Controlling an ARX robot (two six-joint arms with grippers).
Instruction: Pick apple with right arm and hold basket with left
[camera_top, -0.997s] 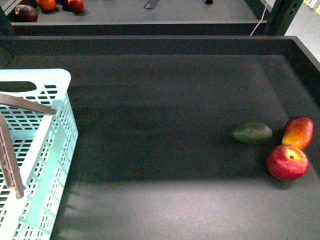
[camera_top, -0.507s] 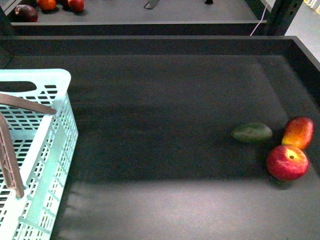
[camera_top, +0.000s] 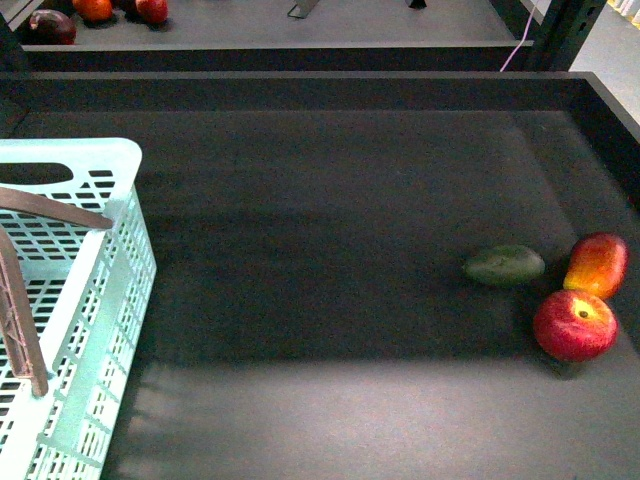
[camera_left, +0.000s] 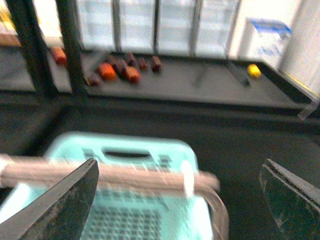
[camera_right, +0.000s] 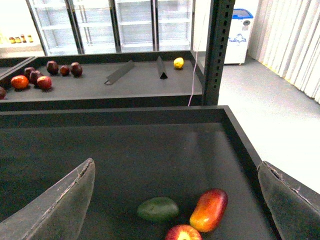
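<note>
The round red apple (camera_top: 575, 324) with a yellowish stem patch lies at the tray's right side; the right wrist view catches only its top (camera_right: 183, 233) at the picture's lower edge. My right gripper (camera_right: 175, 200) hangs open well above it, nothing between its fingers. The mint-green basket (camera_top: 90, 300) with brown lattice handles (camera_top: 20, 320) stands at the left edge. In the blurred left wrist view the basket (camera_left: 125, 150) and its brown handle (camera_left: 125, 176) lie below my open left gripper (camera_left: 182, 200), apart from both fingers. Neither arm shows in the front view.
A dull green oval fruit (camera_top: 504, 266) and an elongated red-and-yellow fruit (camera_top: 597, 264) lie right beside the apple. The dark tray's raised walls (camera_top: 610, 110) run along the back and right. Beyond it a second shelf (camera_top: 300, 25) holds more fruit (camera_top: 95, 10).
Nothing has visibly changed in the front view; apple, other fruits and basket stay where they were.
</note>
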